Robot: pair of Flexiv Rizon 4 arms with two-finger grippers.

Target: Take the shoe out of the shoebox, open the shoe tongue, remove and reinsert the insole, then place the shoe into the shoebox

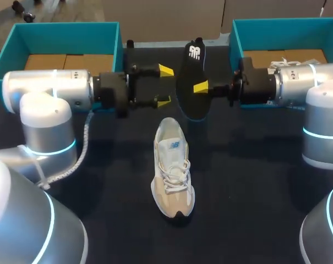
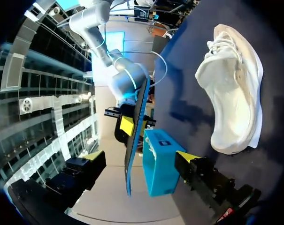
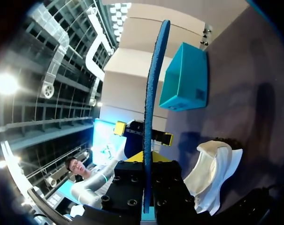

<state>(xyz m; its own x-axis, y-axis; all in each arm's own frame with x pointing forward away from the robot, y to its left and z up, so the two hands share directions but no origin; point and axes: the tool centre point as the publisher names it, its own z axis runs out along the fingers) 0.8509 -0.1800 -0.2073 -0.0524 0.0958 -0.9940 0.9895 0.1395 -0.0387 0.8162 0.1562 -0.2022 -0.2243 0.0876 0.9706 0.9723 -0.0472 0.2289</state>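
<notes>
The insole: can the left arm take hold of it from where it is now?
Probably yes. The left pincer is open and faces the edge of the insole, which the right pincer holds in the air. Nothing stands between them.

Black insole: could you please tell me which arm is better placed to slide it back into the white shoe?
Right. The right gripper is shut on the flat black insole, held on edge just beyond the white lace-up shoe. The left gripper stands open and empty beside it.
</notes>
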